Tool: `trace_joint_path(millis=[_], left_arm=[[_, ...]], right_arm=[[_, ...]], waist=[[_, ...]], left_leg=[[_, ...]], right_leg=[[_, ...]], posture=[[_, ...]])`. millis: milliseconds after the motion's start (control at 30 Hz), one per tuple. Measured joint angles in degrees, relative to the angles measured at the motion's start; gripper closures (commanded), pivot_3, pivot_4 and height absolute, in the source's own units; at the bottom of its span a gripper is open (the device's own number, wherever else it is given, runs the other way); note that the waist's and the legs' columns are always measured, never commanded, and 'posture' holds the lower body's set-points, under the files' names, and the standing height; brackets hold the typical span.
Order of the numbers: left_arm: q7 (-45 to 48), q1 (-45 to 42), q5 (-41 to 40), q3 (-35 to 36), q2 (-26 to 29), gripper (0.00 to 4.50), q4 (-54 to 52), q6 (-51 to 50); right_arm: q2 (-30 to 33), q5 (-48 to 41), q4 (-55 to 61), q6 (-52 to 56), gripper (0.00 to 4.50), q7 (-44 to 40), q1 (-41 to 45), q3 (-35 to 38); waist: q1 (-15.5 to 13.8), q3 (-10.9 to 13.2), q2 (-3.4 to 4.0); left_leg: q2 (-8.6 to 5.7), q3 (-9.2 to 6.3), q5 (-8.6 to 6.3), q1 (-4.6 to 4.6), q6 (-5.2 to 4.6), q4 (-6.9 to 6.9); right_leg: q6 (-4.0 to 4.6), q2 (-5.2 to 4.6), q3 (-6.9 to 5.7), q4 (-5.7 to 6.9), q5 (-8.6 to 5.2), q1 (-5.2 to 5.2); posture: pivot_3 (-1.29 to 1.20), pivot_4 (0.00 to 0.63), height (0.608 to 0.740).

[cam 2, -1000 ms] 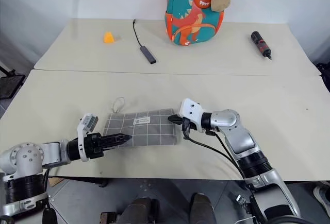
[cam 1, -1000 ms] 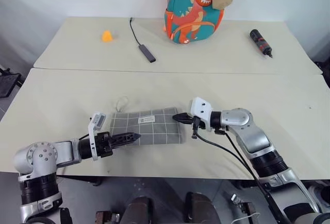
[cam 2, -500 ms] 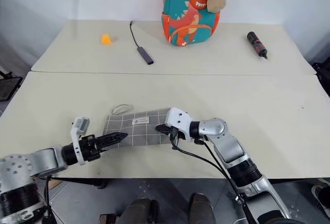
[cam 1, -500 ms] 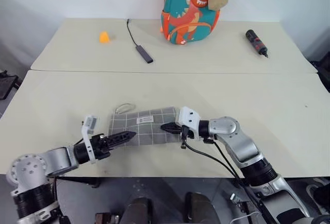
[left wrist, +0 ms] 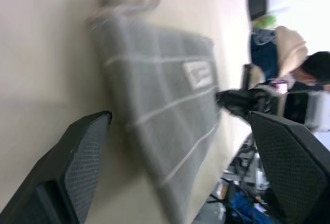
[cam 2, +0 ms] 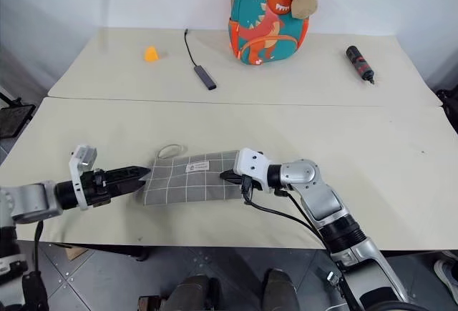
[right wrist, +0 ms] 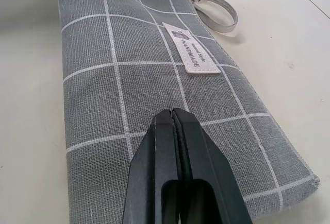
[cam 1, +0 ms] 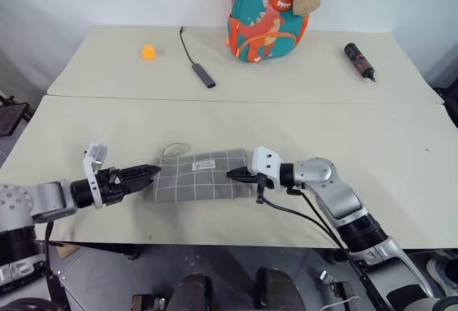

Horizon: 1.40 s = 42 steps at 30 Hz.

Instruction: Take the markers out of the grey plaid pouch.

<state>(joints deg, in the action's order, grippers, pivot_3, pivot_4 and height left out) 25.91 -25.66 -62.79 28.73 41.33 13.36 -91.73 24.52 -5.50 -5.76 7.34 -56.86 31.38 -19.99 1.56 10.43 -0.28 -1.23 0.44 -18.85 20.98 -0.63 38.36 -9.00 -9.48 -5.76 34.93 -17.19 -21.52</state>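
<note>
The grey plaid pouch [cam 1: 202,176] lies flat near the front edge of the near table, its white label [right wrist: 192,54] facing up and its ring pull [cam 1: 174,149] at the far left corner. It looks closed, and the markers are hidden. My left gripper [cam 1: 153,173] is open, level with the table, with its tips just off the pouch's left end. In the left wrist view its fingers [left wrist: 82,152] stand wide apart with the pouch [left wrist: 170,105] between and beyond them. My right gripper [cam 1: 233,175] is shut, its tips [right wrist: 172,113] over the pouch's right part.
On the far table stand a teal and orange dinosaur backpack [cam 1: 268,14], a thin black cable with a flat dongle [cam 1: 200,68], a small orange object [cam 1: 148,51] and a black cylinder with red marks [cam 1: 360,61]. A seam [cam 1: 229,100] joins the two tables.
My left gripper has drawn back to the left, from over the pouch's front left part to just beyond its left end. My right gripper's tips have come from the pouch's right edge onto it.
</note>
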Motion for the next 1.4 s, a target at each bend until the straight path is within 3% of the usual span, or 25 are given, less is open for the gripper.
trace_joint_path(millis=[300,433,833,1400], left_arm=[[4.8,-3.47,3.55,-5.92,0.1,0.0,4.72,-0.23],[6.31,-5.17,5.3,-6.96,0.18,0.83,6.59,-0.07],[8.36,-5.73,9.15,-7.64,-0.7,4.48,7.94,0.85],[11.25,-4.52,7.5,-6.88,-2.9,4.48,4.07,-0.12]], right_arm=[[0.09,0.0,0.44,0.03,4.47,-0.24,0.01,0.08],[0.43,0.0,0.86,0.15,4.5,-0.17,-0.22,0.21],[0.78,0.0,1.25,0.15,4.5,-0.06,-0.44,0.24],[2.73,-2.27,1.09,-3.42,4.5,-4.86,-2.67,2.38]], waist=[[0.01,0.0,0.0],[-0.06,0.0,-0.01],[-0.1,0.0,-0.01],[-0.35,0.0,-0.02]], left_leg=[[-0.02,0.0,0.01,0.02,0.01,0.0],[-0.01,0.0,0.0,0.04,0.0,0.01],[-0.01,-0.01,0.01,0.06,0.0,-0.01],[0.01,-0.04,0.0,0.11,0.0,-0.08]], right_leg=[[0.0,0.0,-0.02,-0.01,0.0,-0.01],[0.0,0.0,-0.02,-0.02,0.0,-0.01],[0.0,0.0,-0.03,-0.04,0.0,-0.01],[-0.01,-0.02,-0.07,-0.16,0.0,-0.01]], posture=[[0.0,0.15,0.74],[0.0,0.15,0.74],[0.0,0.15,0.74],[0.0,0.15,0.74]])
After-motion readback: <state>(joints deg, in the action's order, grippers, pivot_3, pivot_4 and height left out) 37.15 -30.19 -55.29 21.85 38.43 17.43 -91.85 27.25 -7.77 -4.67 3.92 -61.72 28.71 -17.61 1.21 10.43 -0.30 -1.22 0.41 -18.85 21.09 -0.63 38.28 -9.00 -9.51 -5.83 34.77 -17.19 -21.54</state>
